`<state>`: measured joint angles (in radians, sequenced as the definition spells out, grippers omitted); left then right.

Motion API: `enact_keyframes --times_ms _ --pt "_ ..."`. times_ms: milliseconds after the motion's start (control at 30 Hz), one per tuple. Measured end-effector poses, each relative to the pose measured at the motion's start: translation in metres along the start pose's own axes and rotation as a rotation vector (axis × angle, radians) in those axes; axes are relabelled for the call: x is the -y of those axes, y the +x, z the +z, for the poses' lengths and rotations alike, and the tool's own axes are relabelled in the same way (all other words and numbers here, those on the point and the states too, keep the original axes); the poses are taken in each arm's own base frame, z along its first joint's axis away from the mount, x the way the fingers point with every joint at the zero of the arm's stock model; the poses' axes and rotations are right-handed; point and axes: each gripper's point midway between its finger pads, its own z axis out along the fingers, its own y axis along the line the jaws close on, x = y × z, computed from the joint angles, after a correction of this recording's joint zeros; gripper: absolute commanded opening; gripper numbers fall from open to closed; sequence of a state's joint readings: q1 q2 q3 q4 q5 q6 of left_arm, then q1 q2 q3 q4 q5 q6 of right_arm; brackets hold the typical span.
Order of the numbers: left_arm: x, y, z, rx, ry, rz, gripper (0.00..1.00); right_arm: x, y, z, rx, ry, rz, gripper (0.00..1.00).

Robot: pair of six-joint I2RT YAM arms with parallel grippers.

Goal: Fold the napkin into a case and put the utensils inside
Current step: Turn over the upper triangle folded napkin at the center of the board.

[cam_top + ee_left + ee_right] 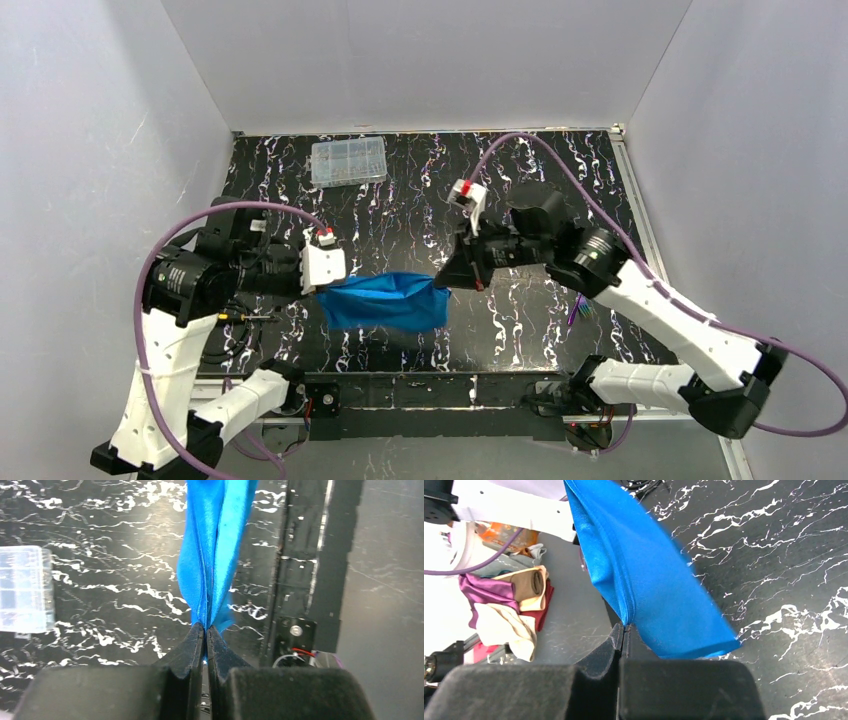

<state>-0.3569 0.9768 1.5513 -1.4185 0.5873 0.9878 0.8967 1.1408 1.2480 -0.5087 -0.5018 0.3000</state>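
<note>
The bright blue napkin (385,301) hangs folded between both grippers above the near middle of the black marbled table (400,200). My left gripper (328,284) is shut on its left end; in the left wrist view the cloth (212,555) runs straight up from the closed gripper (205,630). My right gripper (443,280) is shut on the right end; in the right wrist view the cloth (644,575) drapes from the closed gripper (624,628). Thin purple and green utensils (578,310) lie on the table by my right forearm.
A clear plastic compartment box (348,161) sits at the far left of the table, also in the left wrist view (22,590). White walls enclose the table. Folded cloths (509,605) lie off the table's near edge in the right wrist view.
</note>
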Motion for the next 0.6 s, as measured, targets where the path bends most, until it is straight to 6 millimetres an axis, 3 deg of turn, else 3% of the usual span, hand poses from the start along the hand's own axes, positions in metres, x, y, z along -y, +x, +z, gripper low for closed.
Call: enact_keyframes --times_ms 133,233,367,500,600 --pt "0.020 0.004 -0.001 0.001 0.067 -0.025 0.00 -0.012 0.004 -0.019 0.010 0.003 0.019 0.01" --pt "0.025 0.020 0.017 -0.027 0.120 -0.060 0.00 0.002 0.010 -0.010 -0.021 0.034 0.025 0.01" --pt "0.009 0.059 0.062 -0.141 0.188 -0.143 0.00 0.069 0.035 0.023 -0.105 0.136 0.082 0.01" --pt "-0.035 0.106 0.129 -0.289 0.227 -0.210 0.00 0.155 0.074 0.054 -0.207 0.250 0.195 0.01" --pt "-0.068 0.137 0.173 -0.365 0.226 -0.239 0.00 0.196 0.089 0.064 -0.239 0.291 0.238 0.01"
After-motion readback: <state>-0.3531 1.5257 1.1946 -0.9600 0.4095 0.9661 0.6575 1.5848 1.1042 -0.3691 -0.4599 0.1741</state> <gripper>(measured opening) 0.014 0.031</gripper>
